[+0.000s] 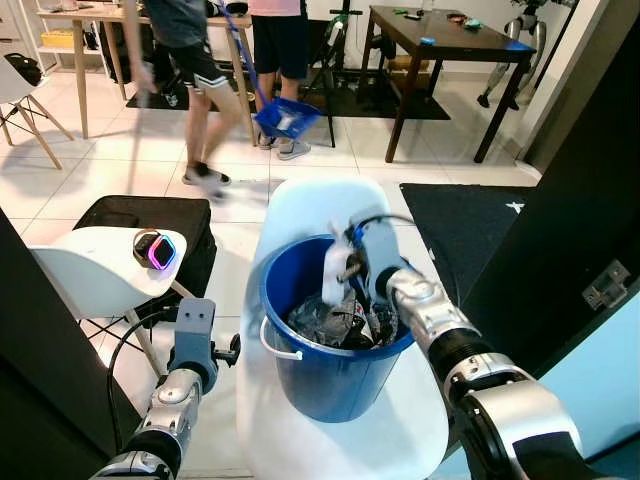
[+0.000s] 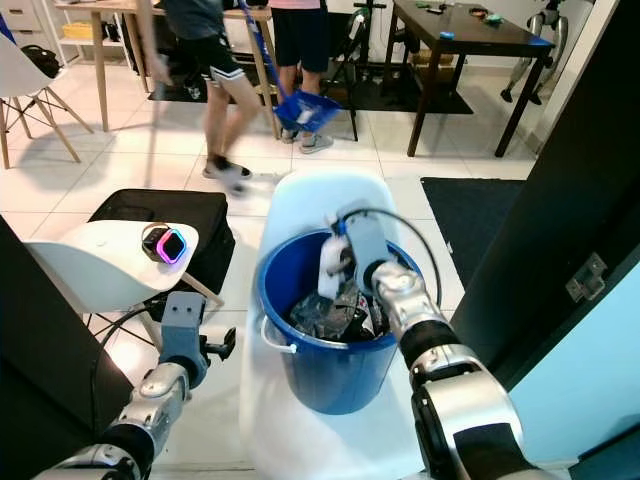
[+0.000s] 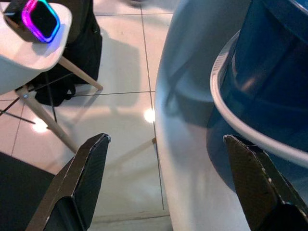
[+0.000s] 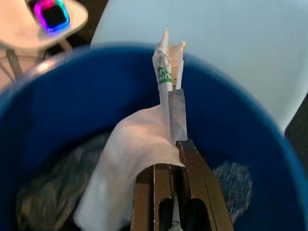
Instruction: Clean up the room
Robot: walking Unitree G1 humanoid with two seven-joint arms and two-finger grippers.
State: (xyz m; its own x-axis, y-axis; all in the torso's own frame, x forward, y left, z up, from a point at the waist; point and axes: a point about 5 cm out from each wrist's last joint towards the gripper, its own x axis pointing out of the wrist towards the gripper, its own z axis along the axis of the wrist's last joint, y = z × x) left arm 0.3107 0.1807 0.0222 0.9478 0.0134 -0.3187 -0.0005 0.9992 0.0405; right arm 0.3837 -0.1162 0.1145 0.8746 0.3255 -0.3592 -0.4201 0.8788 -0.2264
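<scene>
While the right end effector hangs over the blue bucket on the white chair, clenched on white paper wrappers, the drop-off step looks underway; next, release. At nine o'clock, the left end effector idles, fingers spread.

A glossy white tiled floor is seen, with lamp glare reflected; a dark wooden table is set well beyond the right pincer; a white moulded chair with wooden legs is placed beside the left pincer; a black mat is laid nearby.
</scene>
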